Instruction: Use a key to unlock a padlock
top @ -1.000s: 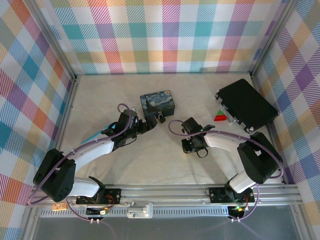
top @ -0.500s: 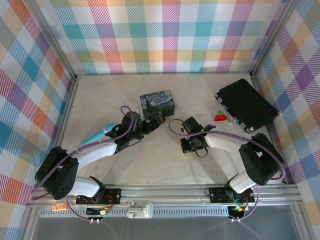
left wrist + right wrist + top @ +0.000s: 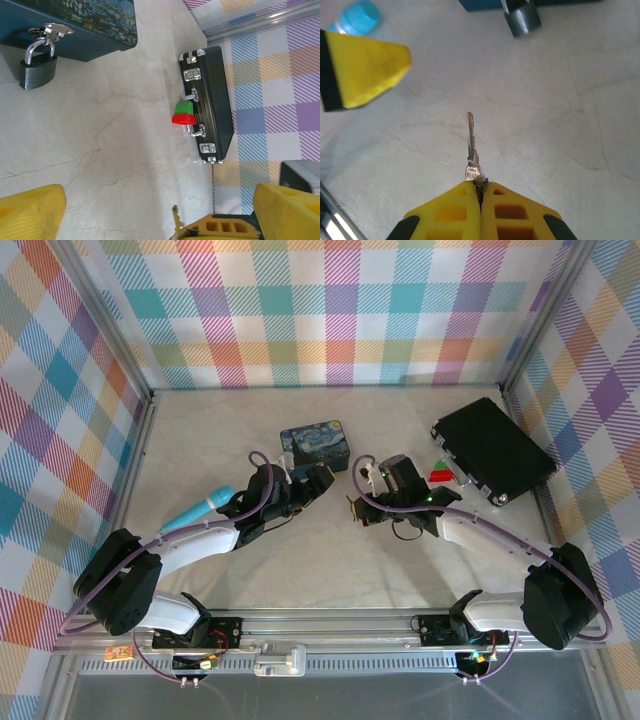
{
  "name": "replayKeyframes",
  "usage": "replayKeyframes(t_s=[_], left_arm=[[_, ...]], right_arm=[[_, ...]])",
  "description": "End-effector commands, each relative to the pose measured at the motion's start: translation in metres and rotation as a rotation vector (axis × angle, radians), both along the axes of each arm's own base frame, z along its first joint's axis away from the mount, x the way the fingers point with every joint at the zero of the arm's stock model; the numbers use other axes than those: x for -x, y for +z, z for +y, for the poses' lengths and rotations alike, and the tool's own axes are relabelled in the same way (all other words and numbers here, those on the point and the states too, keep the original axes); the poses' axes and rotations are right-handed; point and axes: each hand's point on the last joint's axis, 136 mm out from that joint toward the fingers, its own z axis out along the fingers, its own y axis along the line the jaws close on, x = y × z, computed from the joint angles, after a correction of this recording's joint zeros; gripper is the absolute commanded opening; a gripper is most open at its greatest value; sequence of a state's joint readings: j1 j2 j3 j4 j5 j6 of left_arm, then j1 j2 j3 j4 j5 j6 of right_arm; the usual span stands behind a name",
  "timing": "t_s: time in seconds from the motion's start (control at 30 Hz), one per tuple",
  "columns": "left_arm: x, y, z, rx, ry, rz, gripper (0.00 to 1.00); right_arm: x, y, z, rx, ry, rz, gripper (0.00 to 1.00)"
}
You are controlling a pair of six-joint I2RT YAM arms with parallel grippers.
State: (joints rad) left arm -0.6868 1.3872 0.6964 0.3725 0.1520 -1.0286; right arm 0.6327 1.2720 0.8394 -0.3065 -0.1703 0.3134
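The small dark padlock (image 3: pixel 37 72) hangs by its silvery shackle from the hasp of the blue painted tin (image 3: pixel 85 30); it also shows at the top of the right wrist view as the padlock (image 3: pixel 521 20). My left gripper (image 3: pixel 157 202) is open, its yellow fingers (image 3: pixel 30 212) spread wide, short of the lock and beside the tin (image 3: pixel 315 443). My right gripper (image 3: pixel 481 189) is shut on the bow of the thin silvery key (image 3: pixel 471 142), blade pointing towards the padlock with bare table between. From above, the right gripper (image 3: pixel 357 508) sits just right of the left gripper (image 3: pixel 318 480).
A flat black case (image 3: pixel 492 452) lies at the back right with a red-and-green piece (image 3: pixel 438 472) at its handle. A blue pen-like tube (image 3: pixel 195 510) lies just behind my left arm. Plaid walls enclose the table on three sides.
My right gripper has come up off the table and moved left and back towards the tin with the key in it. My left gripper has slid right, up to the padlock's spot.
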Motion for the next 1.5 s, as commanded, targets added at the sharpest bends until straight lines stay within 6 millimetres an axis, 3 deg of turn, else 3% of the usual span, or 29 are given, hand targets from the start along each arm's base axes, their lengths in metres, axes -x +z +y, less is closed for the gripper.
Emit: replayKeyframes(t_s=[0.0,0.17,0.37,0.53,0.77,1.1,1.2,1.23,1.3,1.47], left_arm=[[0.002,0.038,-0.014,0.075,-0.045,-0.088,0.92],[0.005,0.055,-0.015,0.103,-0.063,-0.166,0.82],[0.013,0.079,-0.020,0.154,-0.120,-0.276,0.67],[0.016,0.082,-0.024,0.149,-0.142,-0.310,0.56],[0.012,0.077,-0.024,0.130,-0.130,-0.310,0.50],[0.015,0.080,-0.023,0.148,-0.135,-0.321,0.08],[0.015,0.079,-0.022,0.143,-0.130,-0.317,0.00],[0.015,0.079,-0.022,0.140,-0.129,-0.317,0.00],[0.015,0.079,-0.020,0.128,-0.124,-0.319,0.00],[0.015,0.083,-0.016,0.043,-0.134,-0.356,0.00]], right_arm=[[-0.012,0.040,0.019,-0.118,0.065,-0.124,0.00],[-0.015,0.064,0.029,-0.204,0.096,-0.203,0.00],[-0.013,0.073,0.037,-0.260,0.126,-0.213,0.00],[-0.011,0.077,0.042,-0.292,0.141,-0.199,0.00],[-0.009,0.086,0.042,-0.336,0.146,-0.195,0.00],[-0.009,0.085,0.044,-0.361,0.144,-0.177,0.00],[-0.008,0.086,0.042,-0.362,0.139,-0.180,0.00],[-0.008,0.085,0.042,-0.360,0.136,-0.178,0.04],[-0.010,0.087,0.037,-0.351,0.115,-0.185,0.24],[-0.014,0.098,0.016,-0.369,0.071,-0.209,0.39]])
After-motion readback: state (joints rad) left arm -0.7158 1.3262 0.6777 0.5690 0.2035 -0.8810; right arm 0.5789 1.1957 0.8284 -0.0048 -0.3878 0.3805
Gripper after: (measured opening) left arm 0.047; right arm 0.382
